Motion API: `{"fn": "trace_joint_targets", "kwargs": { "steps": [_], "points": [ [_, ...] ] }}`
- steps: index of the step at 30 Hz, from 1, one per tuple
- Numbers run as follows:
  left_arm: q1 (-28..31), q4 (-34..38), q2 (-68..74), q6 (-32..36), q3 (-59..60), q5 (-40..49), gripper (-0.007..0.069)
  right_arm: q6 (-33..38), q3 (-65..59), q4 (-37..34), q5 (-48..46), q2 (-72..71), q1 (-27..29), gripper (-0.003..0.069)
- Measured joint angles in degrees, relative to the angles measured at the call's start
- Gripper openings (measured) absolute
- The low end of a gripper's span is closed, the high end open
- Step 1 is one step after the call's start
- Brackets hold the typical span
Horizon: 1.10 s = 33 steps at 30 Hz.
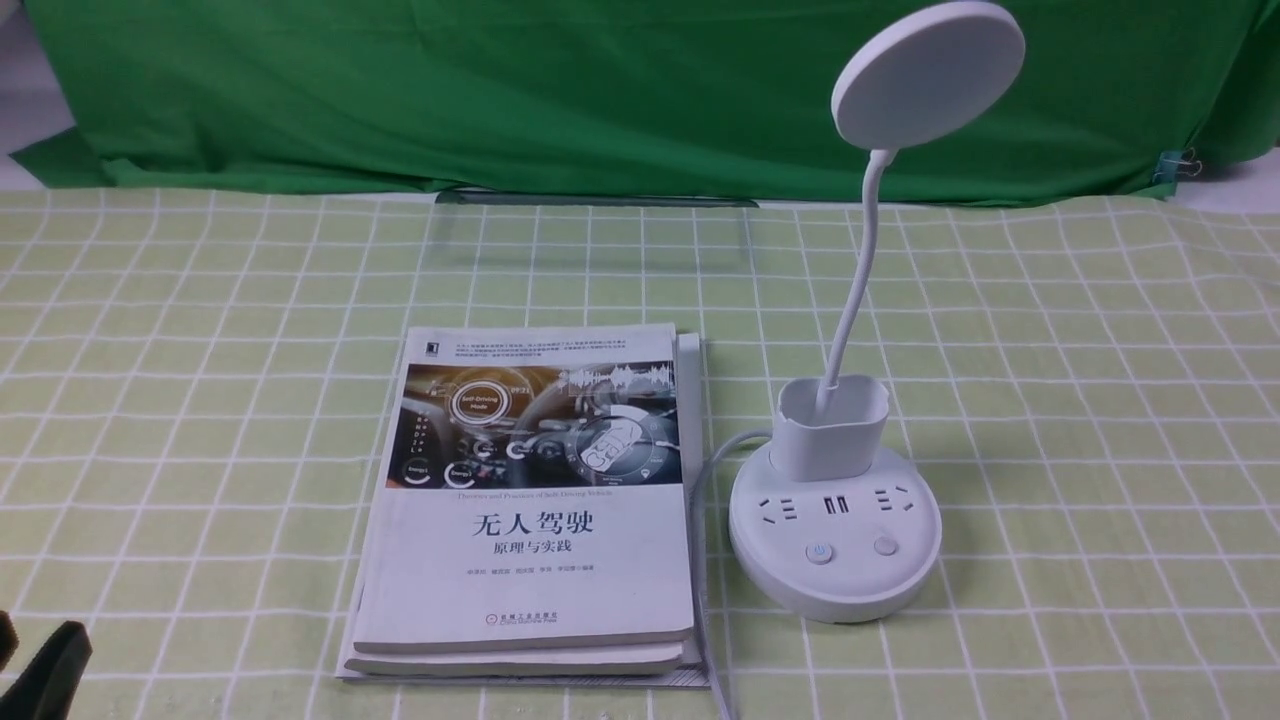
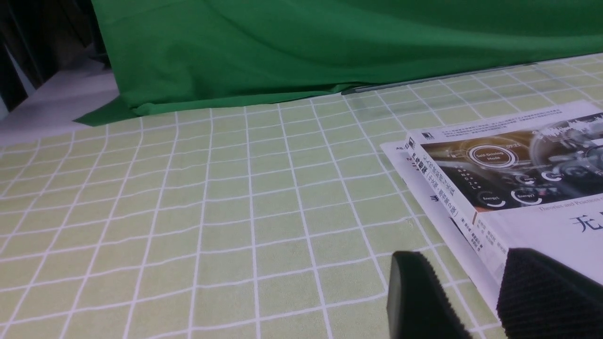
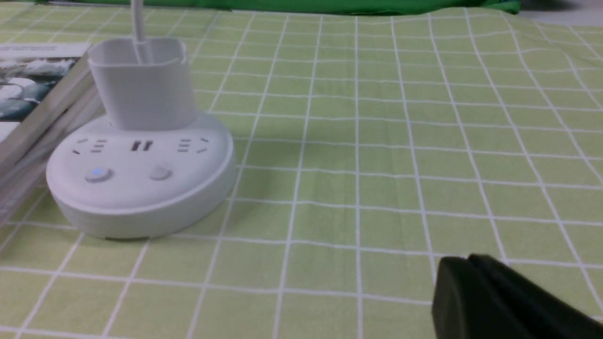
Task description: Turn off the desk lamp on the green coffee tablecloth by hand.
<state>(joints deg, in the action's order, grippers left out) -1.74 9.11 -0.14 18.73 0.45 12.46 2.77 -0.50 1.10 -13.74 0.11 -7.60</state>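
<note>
The white desk lamp [image 1: 835,540] stands on the green coffee tablecloth [image 1: 200,400], right of centre. Its round head [image 1: 928,72] is up on a thin bent neck, and one button [image 1: 820,552] on the base glows blue. The right wrist view shows the lamp's base [image 3: 141,179] a few cloth squares away from my right gripper [image 3: 466,263], which is nearly shut, well above the cloth. My left gripper [image 2: 464,268] is open with nothing in it, beside the edge of a book. Parts of both its fingers [image 1: 55,665] show in the front view's lower left corner.
A stack of books [image 1: 530,500] lies just left of the lamp, and the lamp's cable [image 1: 705,480] runs along its side. A dark green backdrop cloth [image 1: 500,90] hangs behind the table.
</note>
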Motion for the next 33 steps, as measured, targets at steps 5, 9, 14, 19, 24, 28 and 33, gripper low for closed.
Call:
{"fn": "trace_joint_targets", "kwargs": {
  "steps": [5,9,14,19,24,28,33],
  "points": [
    [0.0,0.0,0.0,0.0,0.0,0.0,0.0242,0.0,0.0,0.0,0.0,0.0,0.0,0.0043],
    [0.0,0.0,0.0,0.0,0.0,0.0,0.0242,0.0,0.0,0.0,0.0,0.0,0.0,0.0043],
    [0.0,0.0,0.0,0.0,0.0,0.0,0.0242,0.0,0.0,0.0,0.0,0.0,0.0,0.0047],
    [0.0,0.0,0.0,0.0,0.0,0.0,0.0242,0.0,0.0,0.0,0.0,0.0,0.0,0.0053],
    [0.0,0.0,0.0,0.0,0.0,0.0,0.0242,-0.1,0.0,0.0,0.0,0.0,0.0,0.0064],
    [0.0,0.0,0.0,0.0,0.0,0.0,0.0242,-0.1,0.0,0.0,0.0,0.0,0.0,0.0078],
    [0.0,0.0,0.0,0.0,0.0,0.0,0.0242,-0.1,0.0,0.0,0.0,0.0,0.0,0.009]
  ]
}}
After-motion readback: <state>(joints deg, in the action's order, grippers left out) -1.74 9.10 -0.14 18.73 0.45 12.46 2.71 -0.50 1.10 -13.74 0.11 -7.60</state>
